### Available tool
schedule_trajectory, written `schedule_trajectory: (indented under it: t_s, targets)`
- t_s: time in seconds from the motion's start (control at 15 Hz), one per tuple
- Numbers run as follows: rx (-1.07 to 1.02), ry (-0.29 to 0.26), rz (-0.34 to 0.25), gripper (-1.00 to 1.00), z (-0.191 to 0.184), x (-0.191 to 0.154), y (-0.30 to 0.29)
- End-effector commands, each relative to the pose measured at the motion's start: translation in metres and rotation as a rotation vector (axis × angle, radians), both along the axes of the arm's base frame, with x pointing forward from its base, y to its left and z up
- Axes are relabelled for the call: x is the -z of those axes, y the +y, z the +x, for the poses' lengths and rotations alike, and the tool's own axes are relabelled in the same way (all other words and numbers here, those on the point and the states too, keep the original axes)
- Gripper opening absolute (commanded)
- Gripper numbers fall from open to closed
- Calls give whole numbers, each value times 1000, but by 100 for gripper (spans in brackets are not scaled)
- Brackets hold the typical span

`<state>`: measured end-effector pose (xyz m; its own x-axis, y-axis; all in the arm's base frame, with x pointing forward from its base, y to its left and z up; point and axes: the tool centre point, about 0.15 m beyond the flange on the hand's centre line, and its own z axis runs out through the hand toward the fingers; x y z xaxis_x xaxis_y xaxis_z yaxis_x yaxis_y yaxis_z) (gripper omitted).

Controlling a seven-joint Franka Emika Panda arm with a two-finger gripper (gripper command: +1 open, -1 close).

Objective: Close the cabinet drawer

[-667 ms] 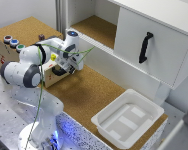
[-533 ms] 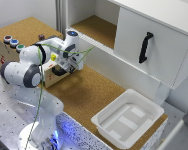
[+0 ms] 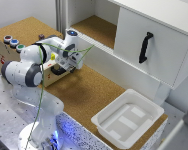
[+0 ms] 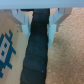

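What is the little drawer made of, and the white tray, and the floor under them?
The cabinet drawer looks like pale, unpainted plywood. The white tray seems smooth, slightly shiny plastic with moulded walls. The surface looks like speckled brown cork, matte and grainy.

exterior: high, wide, angled down over arm (image 3: 29, 72) | wrist: close between gripper (image 4: 38, 22) fingers

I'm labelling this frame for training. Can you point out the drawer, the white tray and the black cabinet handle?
Drawer (image 3: 58, 75): exterior view, on its light plywood front.
Tray (image 3: 152, 108): exterior view, on its far rim.
Handle (image 3: 145, 47): exterior view, on the middle of the black bar.
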<state>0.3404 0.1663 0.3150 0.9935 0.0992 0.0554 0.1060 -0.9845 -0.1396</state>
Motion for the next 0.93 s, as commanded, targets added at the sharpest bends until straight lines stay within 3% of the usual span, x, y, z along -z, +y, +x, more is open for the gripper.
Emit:
schedule_trajectory:
  t_s: [0.0,0.27,0.6,0.87]
  targets:
    - [-26,49,-14,-100,-7,26,64]
    - [-35,61,-1,-100,-17,29,104]
    - [-44,30,-30,-100,-21,24,148]
    - [-27,10,8,-100,-33,6,175]
